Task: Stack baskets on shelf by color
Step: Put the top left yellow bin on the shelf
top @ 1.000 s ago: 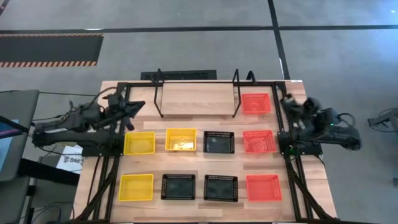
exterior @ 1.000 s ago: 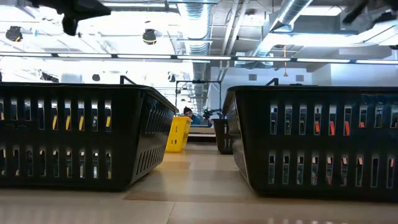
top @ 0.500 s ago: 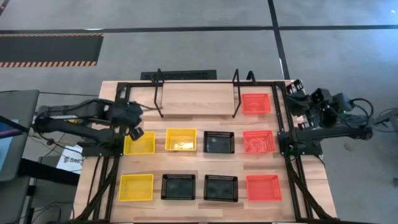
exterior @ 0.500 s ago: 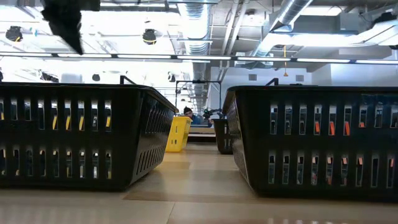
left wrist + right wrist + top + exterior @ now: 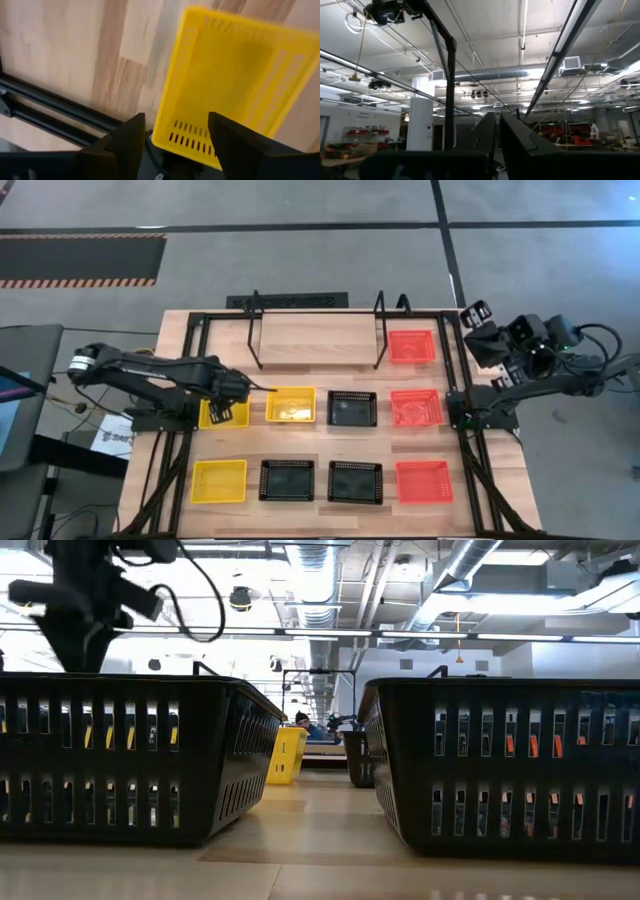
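The left gripper [image 5: 232, 406] has swung down from beside the shelf [image 5: 315, 338] onto the nearest yellow basket [image 5: 224, 410], and its fingers have spread wide; in the left wrist view they straddle that basket's near wall [image 5: 190, 142] without gripping it yet. A pickup looks imminent. The right gripper [image 5: 478, 330] has pulled back past the shelf's right end, fingers nearly together, holding nothing. The shelf board is bare; 1 red-orange basket [image 5: 410, 346] sits just right of it. In front of the shelf lie 8 baskets in 2 rows. The shelf's black wire hoop [image 5: 256, 330] may obstruct placing.
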Motion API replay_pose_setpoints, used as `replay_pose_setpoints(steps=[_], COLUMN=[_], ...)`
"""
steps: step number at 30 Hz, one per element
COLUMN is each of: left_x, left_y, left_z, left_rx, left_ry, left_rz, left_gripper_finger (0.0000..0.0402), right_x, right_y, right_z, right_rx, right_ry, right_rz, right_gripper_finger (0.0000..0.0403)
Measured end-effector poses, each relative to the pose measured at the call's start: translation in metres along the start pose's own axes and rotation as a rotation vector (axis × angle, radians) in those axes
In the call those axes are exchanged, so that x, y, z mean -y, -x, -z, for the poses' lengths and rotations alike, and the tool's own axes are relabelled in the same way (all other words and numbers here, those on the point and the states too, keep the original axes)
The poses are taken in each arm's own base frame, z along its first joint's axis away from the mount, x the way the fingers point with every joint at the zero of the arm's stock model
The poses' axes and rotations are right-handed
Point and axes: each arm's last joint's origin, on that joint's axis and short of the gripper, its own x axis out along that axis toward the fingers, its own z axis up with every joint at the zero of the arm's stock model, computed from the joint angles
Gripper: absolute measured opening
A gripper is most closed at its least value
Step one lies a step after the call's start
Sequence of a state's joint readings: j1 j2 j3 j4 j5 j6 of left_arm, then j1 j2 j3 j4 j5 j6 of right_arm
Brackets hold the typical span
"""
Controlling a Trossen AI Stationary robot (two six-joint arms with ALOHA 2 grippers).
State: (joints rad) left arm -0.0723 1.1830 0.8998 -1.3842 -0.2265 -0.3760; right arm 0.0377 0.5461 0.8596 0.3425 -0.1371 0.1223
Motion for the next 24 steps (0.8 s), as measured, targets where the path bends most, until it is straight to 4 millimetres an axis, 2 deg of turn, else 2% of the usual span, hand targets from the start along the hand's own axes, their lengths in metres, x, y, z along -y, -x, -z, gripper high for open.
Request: replay_pose_setpoints(steps=[7,11,24], left_x=[0.010,0.012,0.007], left_y=[-0.032,-0.042,-0.045], left_z=[-0.001,0.000,-0.001], left_rx=[-0.072,-0.059,-0.006], left_ry=[-0.053,-0.053,-0.034], left_rz=[0.024,0.021,-0.129], left_gripper_finger=[0.0213,0.0213,0.0213], right_x=[-0.005,-0.007,-0.007], right_y=[0.000,0.000,0.000], right_z=[0.001,0.001,0.002], right_rx=[-0.007,-0.010,-0.021], right_ry=[-0.035,-0.047,-0.029], right_rz=[-0.045,-0.061,-0.066], right_gripper_finger=[0.0051,0.0051,0.0051])
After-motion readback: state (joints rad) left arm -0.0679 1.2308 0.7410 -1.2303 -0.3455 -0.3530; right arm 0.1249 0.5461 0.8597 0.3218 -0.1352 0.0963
